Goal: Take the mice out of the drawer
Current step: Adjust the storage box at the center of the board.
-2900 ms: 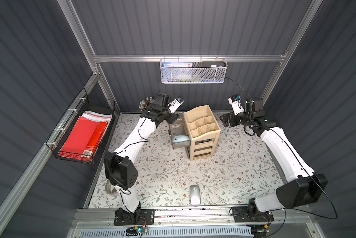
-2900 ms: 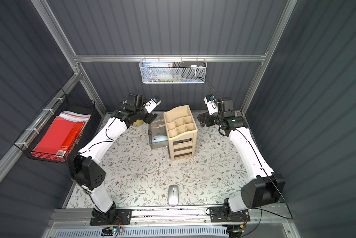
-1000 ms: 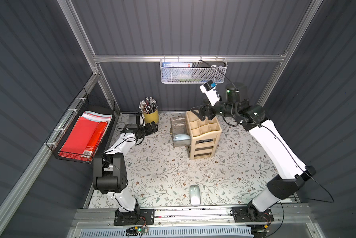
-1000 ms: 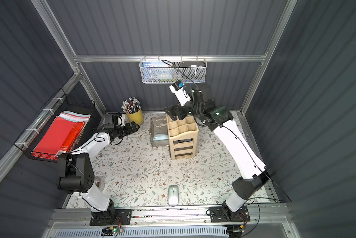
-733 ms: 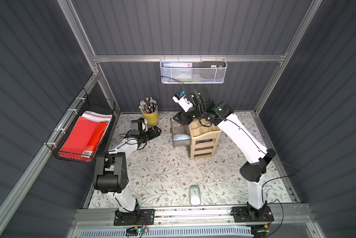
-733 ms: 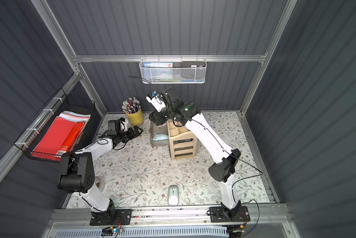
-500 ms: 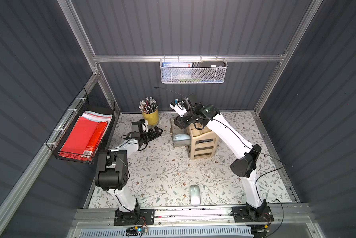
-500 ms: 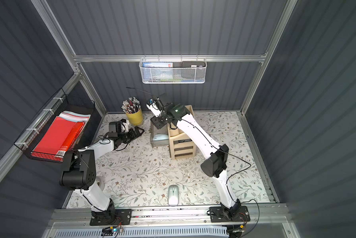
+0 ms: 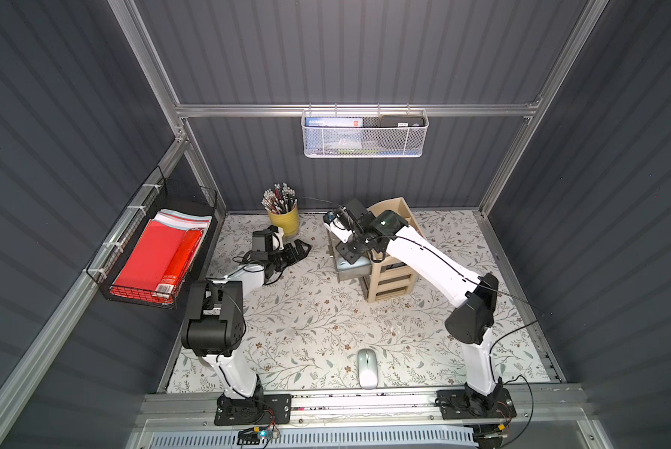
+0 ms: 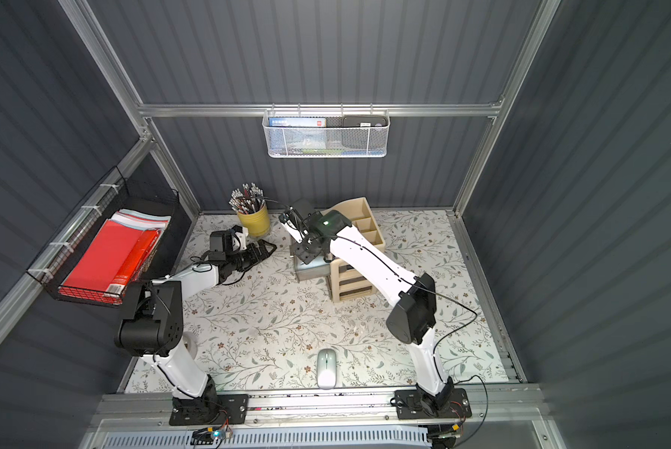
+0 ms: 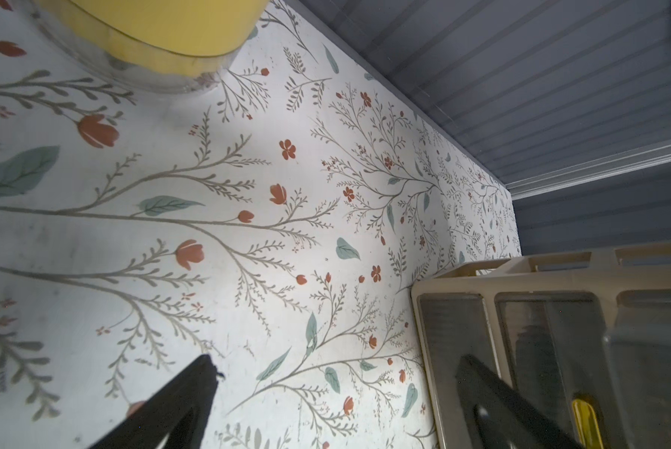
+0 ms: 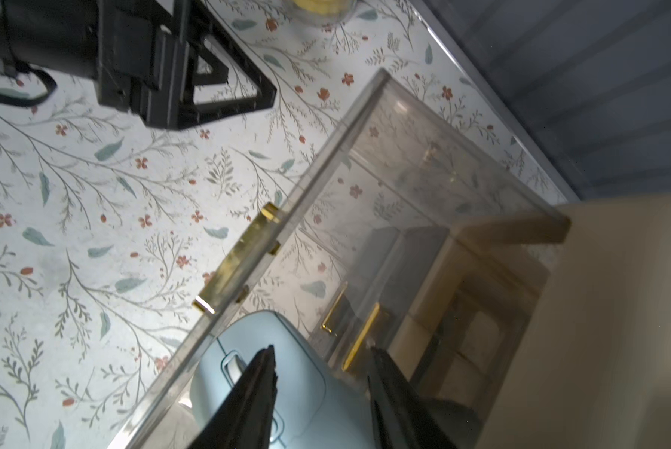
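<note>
Right end effector (image 12: 321, 350) half-narrowed astride pale blue mouse (image 12: 310, 392) inside the open clear drawer (image 12: 310, 167), grip unconfirmed; judge best to seat fingers low on its flanks, close firmly, lift straight up clear of drawer's front wall.

Bare floral mat (image 9: 306, 322) lies open in front of the beige drawer unit (image 9: 388, 289), where I can pass freely. Its pulled-out clear drawer (image 9: 351, 270) juts sideways; just beyond it, the left gripper (image 9: 304, 250) and a yellow pencil cup (image 9: 284, 221) narrow the gap.
</note>
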Tool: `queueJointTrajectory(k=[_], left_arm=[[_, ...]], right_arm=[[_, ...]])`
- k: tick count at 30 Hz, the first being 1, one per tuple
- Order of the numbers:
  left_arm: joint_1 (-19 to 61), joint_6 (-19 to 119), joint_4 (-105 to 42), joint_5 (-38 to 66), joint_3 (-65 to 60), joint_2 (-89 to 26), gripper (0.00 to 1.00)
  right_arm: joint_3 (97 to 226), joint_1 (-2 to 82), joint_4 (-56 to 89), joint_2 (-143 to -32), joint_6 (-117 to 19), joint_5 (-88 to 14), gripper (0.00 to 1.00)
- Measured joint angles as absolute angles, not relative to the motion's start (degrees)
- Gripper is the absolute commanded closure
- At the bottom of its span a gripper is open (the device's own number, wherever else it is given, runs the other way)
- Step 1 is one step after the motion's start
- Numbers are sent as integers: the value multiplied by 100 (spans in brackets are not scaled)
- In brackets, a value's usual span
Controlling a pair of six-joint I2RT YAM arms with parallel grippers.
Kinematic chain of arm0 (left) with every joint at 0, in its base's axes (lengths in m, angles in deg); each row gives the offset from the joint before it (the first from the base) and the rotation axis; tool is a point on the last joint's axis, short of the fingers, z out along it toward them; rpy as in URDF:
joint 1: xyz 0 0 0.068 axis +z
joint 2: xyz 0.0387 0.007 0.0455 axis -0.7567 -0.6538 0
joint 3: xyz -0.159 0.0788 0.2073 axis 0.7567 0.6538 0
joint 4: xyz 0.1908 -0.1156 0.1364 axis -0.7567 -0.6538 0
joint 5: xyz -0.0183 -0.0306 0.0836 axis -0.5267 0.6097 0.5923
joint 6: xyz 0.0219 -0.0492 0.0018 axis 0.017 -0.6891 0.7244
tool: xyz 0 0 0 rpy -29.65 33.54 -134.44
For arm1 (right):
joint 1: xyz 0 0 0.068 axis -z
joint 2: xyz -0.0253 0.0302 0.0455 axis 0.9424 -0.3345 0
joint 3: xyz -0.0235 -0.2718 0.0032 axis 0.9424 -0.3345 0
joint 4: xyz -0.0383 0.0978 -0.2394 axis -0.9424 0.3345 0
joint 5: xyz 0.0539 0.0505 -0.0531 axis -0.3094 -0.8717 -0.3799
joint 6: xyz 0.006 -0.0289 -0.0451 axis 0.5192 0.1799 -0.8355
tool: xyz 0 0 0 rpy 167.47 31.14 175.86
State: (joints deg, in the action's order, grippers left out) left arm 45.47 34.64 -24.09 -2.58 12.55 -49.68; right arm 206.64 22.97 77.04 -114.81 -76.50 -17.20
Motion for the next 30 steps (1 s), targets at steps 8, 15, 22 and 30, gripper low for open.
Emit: queueJointTrajectory(k=[8,15,22,30], left_arm=[[4239,3578,-2569,190,1224,-4968,1],[4020,3709,-2851,433,866,-4968,1],[3493,3846,-3194,739,-428,-5464,1],[3054,4657,-3803,608,-2681,-6553,1]], right_arm=[[19591,3165,7927,-10266,-7506,-1832,53],[18647,3939,7951,-9619,-7386,-1915,50],[18277,4006,7919,-9326,-7034,-1856,41],[17473,4009,7007,-8198,-6531,-1725,29]])
